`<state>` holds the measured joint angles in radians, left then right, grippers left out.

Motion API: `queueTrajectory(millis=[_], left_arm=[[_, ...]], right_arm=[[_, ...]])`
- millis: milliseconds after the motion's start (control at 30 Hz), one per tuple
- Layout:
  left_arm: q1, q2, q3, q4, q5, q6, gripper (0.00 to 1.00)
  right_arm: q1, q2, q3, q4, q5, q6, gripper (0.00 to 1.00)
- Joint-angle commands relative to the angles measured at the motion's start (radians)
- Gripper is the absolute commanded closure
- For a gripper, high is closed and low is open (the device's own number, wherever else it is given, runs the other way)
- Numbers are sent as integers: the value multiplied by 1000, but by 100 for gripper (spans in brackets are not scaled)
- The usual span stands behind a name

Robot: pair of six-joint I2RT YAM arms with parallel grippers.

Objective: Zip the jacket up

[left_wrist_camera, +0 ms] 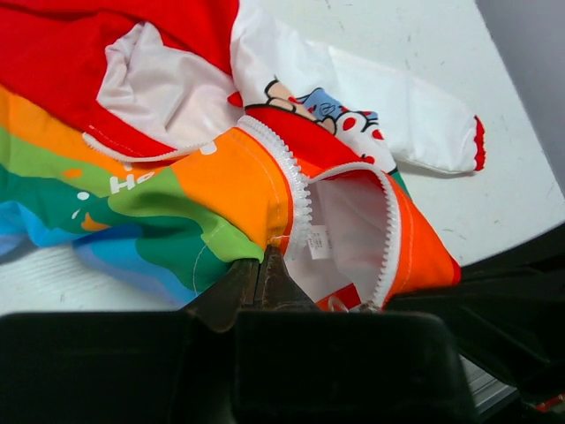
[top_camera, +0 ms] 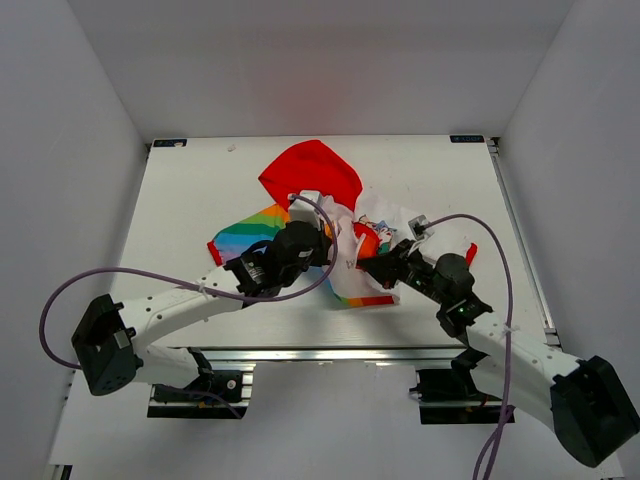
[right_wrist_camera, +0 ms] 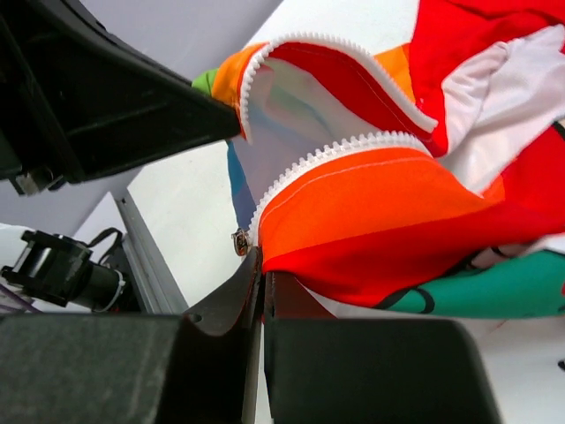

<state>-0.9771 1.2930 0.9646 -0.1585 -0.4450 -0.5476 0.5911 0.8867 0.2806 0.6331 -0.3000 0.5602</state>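
The jacket [top_camera: 340, 215] lies crumpled mid-table, red hood [top_camera: 310, 170] toward the back and a rainbow panel [top_camera: 250, 235] to the left. Its front is unzipped, and the two white zipper rows [left_wrist_camera: 296, 190] spread apart over the white lining [left_wrist_camera: 349, 221]. My left gripper [left_wrist_camera: 263, 258] is shut on the orange hem corner at the foot of one zipper row. My right gripper [right_wrist_camera: 262, 263] is shut on the red-orange hem of the other side [right_wrist_camera: 371, 221], beside a small metal zipper piece [right_wrist_camera: 238, 241]. In the top view both grippers [top_camera: 330, 243] [top_camera: 368, 265] are a little apart over the jacket's middle.
A white sleeve with a red cuff [left_wrist_camera: 477, 146] lies out on the white table [top_camera: 200, 190]. A metal rail [top_camera: 330, 352] runs along the near table edge. White walls enclose the table. The left arm's black body [right_wrist_camera: 97, 97] hangs close to the right gripper.
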Motion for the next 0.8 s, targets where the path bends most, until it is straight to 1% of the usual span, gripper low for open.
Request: queueTrajectory(millis=[0, 133, 367, 533, 633, 767], left_arm=[[5, -57, -24, 137, 29, 35, 100], [8, -61, -50, 201, 78, 37, 100], [12, -78, -89, 218, 101, 43, 100], [15, -77, -98, 217, 117, 38, 100], [15, -51, -83, 195, 129, 25, 100], [15, -26, -76, 201, 201, 15, 100]], right_arm=[[-34, 81, -4, 269, -148, 66, 100], [-40, 158, 37, 295, -201, 37, 100], [-43, 213, 40, 387, -188, 53, 100], [-43, 205, 40, 390, -183, 47, 100], [-43, 195, 51, 367, -163, 37, 100], [-43, 195, 69, 315, -102, 15, 100]])
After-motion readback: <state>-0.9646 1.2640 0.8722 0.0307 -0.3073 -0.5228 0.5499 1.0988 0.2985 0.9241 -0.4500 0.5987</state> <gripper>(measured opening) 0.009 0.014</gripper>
